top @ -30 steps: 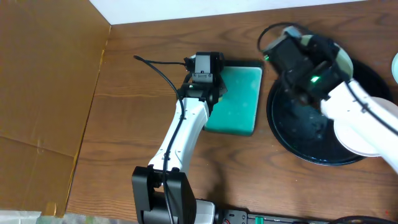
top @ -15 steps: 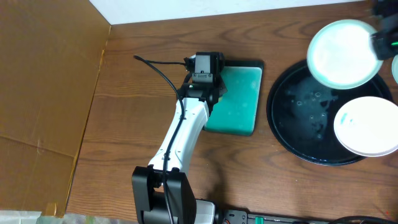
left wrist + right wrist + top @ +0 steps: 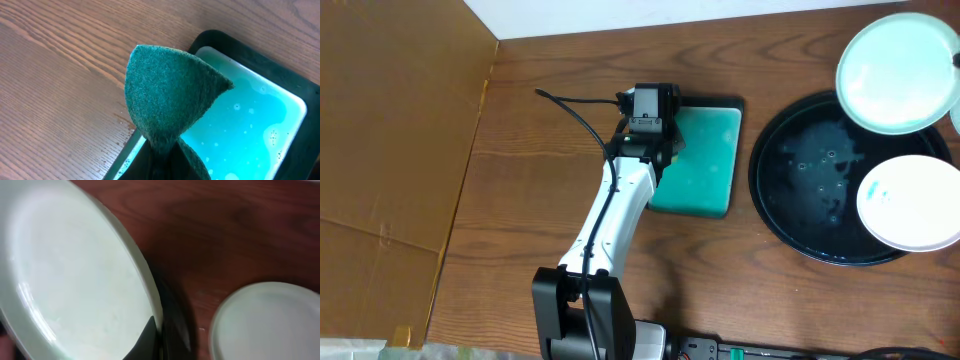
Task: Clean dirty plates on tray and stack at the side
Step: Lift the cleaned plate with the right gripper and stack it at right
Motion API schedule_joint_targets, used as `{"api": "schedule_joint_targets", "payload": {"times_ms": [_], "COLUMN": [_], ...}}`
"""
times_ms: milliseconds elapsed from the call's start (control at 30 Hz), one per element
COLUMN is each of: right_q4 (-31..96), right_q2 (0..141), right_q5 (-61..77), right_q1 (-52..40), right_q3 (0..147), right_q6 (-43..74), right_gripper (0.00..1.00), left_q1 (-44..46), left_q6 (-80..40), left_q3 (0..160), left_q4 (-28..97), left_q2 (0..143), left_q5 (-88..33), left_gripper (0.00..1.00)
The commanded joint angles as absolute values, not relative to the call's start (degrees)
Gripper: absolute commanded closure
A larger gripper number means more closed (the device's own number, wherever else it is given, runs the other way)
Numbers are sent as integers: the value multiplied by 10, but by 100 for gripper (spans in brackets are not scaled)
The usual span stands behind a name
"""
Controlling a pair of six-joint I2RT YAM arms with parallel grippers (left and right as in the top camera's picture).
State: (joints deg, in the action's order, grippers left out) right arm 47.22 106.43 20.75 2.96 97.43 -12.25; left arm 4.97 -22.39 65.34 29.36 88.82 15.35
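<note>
**A:** What has just changed?

**B:** My right arm has cleared off the large round glossy black tray (image 3: pixel 807 195). A second ago it hung over the middle of the tray. Now the pale aqua round plate (image 3: pixel 895 72) sits out past the tray's far right rim, carried sideways. I read that as this plate cleaned and headed for the stack.

**A:** Where is the stack?

**B:** In the right wrist view, a second pale plate (image 3: pixel 270 325) lies flat on the brown wooden table (image 3: pixel 225 230), near the one I hold but apart from it. That is likely the drop spot. A white round plate (image 3: pixel 910 203) is still on the tray's near right part, so at least one more is probably left to do.

**A:** And the fingers?

**B:** My right gripper (image 3: pixel 165 327) is clamped tight on the aqua plate's rim, and the plate looks tilted in that view. My left gripper (image 3: pixel 161 159) is pinched closed on a green scouring pad (image 3: pixel 167 95). It hangs over the left edge of the rectangular teal tray with the black rim (image 3: pixel 247 125) and hasn't moved.
</note>
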Motion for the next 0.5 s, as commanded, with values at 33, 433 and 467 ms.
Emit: {"api": "schedule_joint_targets", "payload": {"times_ms": [33,433,467], "right_q4": [463,337,336], "right_q2": [1056,1056,1056], "right_q5": [-156,-620,-638], "right_q1": [-87,-371,-381], "right_q3": [977,977,977], "right_q6": [-174,-484,-496], "right_gripper": [99,99,99], "left_q1": [48,48,48], "left_q6": [-217,-217,-217], "left_q3": [649,649,649], "left_q4": [291,291,291], "left_q2": [880,880,880], "left_q5": [155,155,155], "left_gripper": [93,93,93]}}
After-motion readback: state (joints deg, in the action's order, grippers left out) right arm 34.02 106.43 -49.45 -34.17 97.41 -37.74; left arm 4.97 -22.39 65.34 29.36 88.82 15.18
